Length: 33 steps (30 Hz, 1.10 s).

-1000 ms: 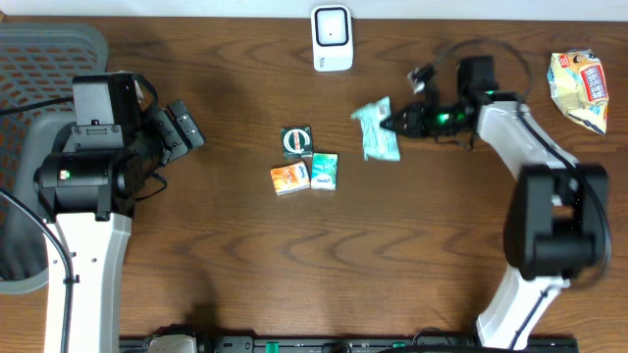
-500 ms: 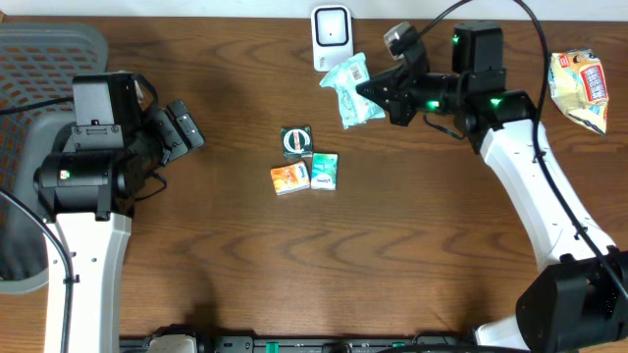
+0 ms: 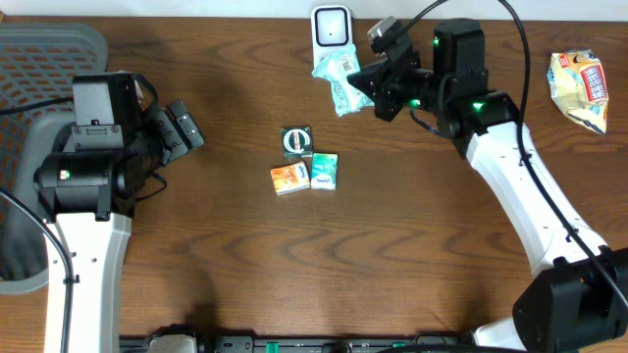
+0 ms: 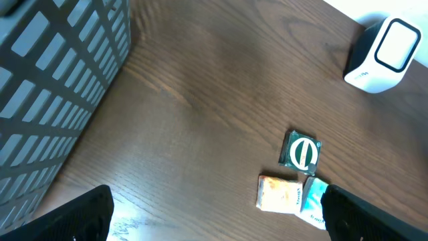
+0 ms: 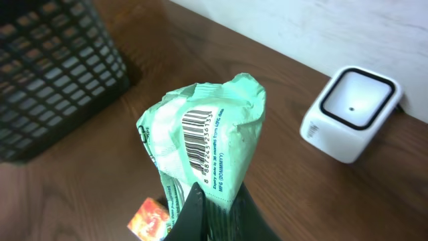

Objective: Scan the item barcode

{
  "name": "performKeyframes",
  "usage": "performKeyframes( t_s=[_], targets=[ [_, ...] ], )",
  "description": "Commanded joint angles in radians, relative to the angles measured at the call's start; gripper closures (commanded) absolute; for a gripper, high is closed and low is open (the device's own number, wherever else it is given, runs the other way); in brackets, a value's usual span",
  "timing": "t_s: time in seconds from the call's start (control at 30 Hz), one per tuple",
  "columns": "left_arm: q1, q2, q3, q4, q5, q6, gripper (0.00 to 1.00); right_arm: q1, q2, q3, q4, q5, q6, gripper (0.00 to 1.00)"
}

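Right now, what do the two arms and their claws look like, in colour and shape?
Both the left arm and the right arm have white links and black joint housings with small green lights. A thin black cable loops over the right one. The left claw and right claw are black, each two-fingered.

Scanner (image 4: 382, 53), three small packets (image 4: 301, 151), mesh basket (image 4: 53, 87)

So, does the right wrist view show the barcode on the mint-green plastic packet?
Yes, black barcode stripes on the mint-green packet face the camera above the right gripper.
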Motion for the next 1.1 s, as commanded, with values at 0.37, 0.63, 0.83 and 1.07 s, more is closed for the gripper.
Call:
performKeyframes(
  t_s=[0.37, 0.63, 0.83, 1.07],
  targets=[
    [0.006, -0.001, 0.009, -0.001, -0.01, 0.013, 0.02, 0.012, 0.023, -0.023, -0.124, 0.451, -0.018, 0.99],
    [0.006, -0.001, 0.009, -0.001, -0.009, 0.013, 0.02, 0.02, 0.146, -0.024, -0.266, 0.973, 0.046, 0.99],
    [0.006, -0.001, 0.009, -0.001, -0.009, 0.013, 0.02, 0.033, 0.257, -0.024, -0.344, 1.227, 0.127, 0.99],
    [0.006, -0.001, 0.009, -0.001, -0.009, 0.013, 0.02, 0.082, 0.371, -0.024, -0.372, 1.273, 0.132, 0.98]
  ],
)
